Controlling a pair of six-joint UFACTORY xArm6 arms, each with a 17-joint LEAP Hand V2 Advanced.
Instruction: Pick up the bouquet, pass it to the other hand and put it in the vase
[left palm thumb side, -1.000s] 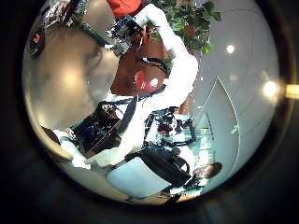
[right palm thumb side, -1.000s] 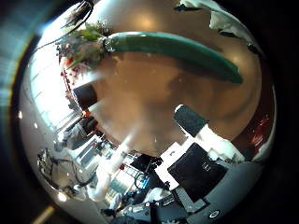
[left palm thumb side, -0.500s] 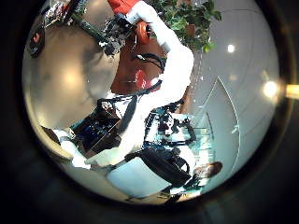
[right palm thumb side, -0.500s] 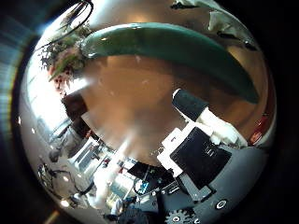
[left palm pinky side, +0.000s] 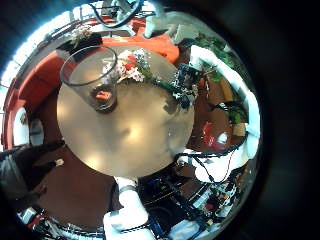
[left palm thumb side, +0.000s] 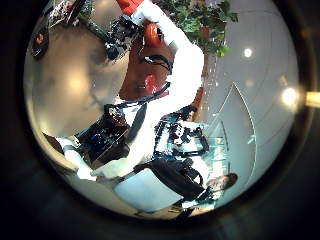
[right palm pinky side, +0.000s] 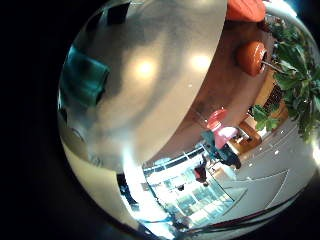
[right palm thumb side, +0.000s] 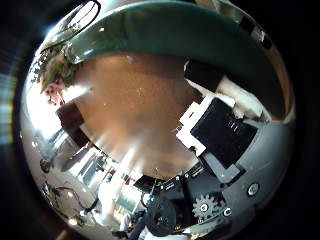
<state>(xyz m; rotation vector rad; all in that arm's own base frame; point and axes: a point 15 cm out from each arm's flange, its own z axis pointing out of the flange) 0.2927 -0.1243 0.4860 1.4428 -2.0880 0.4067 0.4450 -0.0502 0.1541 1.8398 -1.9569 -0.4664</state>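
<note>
In the left little finger side palm view the bouquet lies on the round table beside a glass vase. The right hand is down at the bouquet's stem end. In the right thumb side palm view the wrapped stem fills much of the picture, close to the palm. Its flowers are at one end, and the right hand's fingers stand straight beside it. The left hand's fingers are relaxed and hold nothing, well above the table.
The vase's rim shows beyond the flowers. The right arm reaches down to the table. The right little finger side palm view shows the table top and a bit of the stem. Seats and plants surround the table.
The right hand has come down closer to the bouquet: the stem now fills far more of the right thumb side palm view. The left hand has stayed put.
</note>
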